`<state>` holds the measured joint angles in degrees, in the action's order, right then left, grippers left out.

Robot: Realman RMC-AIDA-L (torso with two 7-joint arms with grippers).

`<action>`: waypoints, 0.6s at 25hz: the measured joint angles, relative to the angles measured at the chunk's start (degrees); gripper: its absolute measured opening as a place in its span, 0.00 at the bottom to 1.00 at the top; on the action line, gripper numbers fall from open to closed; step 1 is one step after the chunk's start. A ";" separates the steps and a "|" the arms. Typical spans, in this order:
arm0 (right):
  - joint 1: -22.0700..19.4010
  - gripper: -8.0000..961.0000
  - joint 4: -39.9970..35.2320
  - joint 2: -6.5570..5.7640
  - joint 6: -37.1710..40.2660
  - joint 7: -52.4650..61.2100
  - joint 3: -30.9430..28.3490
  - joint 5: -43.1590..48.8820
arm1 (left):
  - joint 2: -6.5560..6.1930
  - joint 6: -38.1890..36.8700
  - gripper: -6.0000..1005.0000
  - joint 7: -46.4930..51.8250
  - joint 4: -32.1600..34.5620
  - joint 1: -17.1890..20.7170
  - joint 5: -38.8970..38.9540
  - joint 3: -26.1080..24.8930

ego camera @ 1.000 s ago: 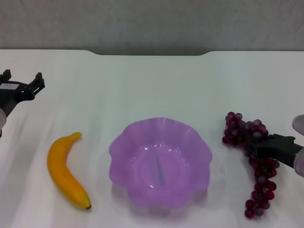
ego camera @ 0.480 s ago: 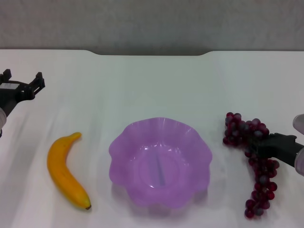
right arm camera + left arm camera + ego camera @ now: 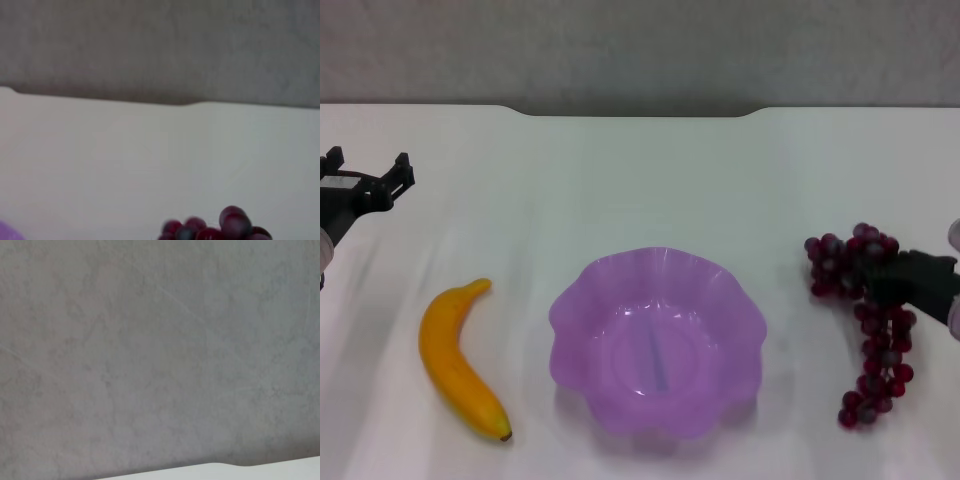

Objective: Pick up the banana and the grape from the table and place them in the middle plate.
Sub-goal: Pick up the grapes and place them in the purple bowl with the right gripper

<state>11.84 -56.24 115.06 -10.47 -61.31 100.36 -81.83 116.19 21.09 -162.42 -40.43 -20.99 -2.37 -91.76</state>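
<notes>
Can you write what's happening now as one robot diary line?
right gripper: shut on grape, lifting | left gripper: parked, open | banana: on table | middle plate: empty

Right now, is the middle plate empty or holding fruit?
Empty. The middle plate shows only its bare purple floor; banana lies left, grape right.

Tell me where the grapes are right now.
In the head view the grapes hang on the robot's right, gripped by the right gripper, just right of the purple plate.

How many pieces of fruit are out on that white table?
2. The banana lies left of the purple plate; the grape bunch hangs on its right, gripped by the right gripper.
</notes>
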 joint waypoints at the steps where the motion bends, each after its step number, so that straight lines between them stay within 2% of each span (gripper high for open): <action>1: 0.00 0.36 -0.43 -0.02 0.21 -0.02 -0.03 0.04 | 0.00 0.00 0.87 0.00 0.00 0.01 0.00 0.00; 10: 0.09 0.35 -4.55 -0.19 1.15 -2.15 -1.53 0.57 | 0.06 0.00 0.87 0.01 0.00 -0.01 0.00 0.10; 15: -0.07 0.29 -8.25 -0.19 0.93 -3.64 -2.15 0.58 | 0.10 0.00 0.87 0.11 0.00 0.03 0.00 0.10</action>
<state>11.77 -64.49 114.87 -9.54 -64.95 98.21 -81.25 116.29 21.09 -162.31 -40.43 -20.96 -2.37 -91.66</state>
